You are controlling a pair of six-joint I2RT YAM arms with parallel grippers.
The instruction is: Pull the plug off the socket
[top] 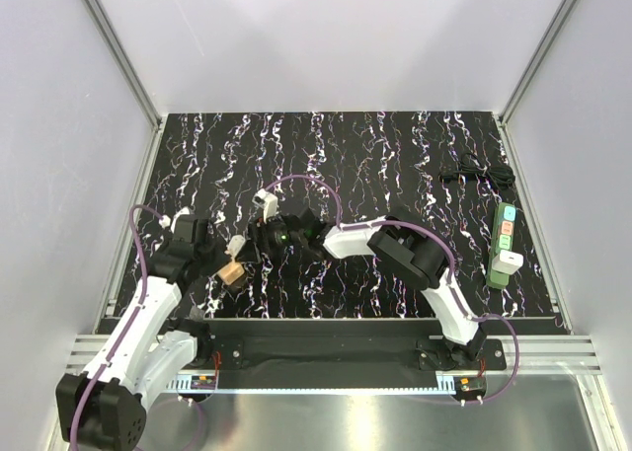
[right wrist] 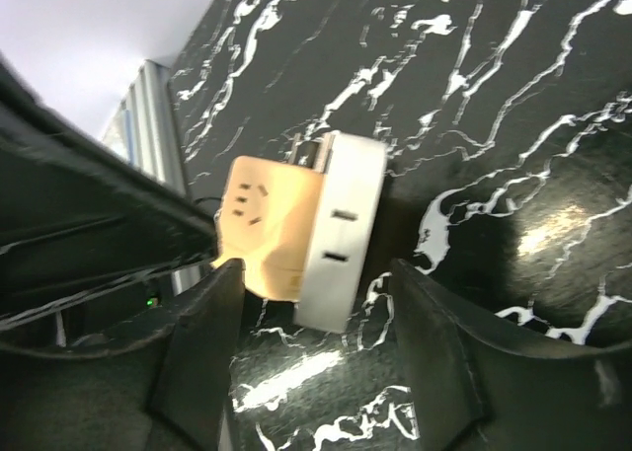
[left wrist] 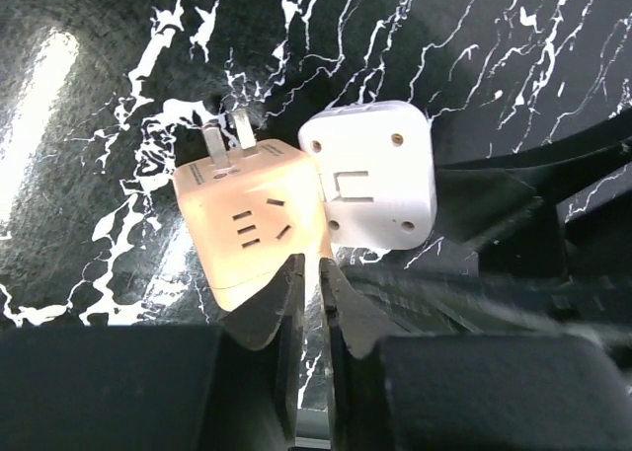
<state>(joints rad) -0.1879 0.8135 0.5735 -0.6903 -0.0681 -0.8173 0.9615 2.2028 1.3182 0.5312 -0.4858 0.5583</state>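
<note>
A coiled black cable [top: 477, 171] lies on the marbled table [top: 395, 150].

Left arm [top: 148, 318] and right arm [top: 449, 308]: white links, black joints, looping purple cables [top: 296, 179].

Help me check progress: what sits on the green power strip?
A white plug sits at the near end of the power strip; what lies beneath it is covered.

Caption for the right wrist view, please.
Open right gripper facing a peach adapter and a white adapter, touching, on the marbled table.
</note>
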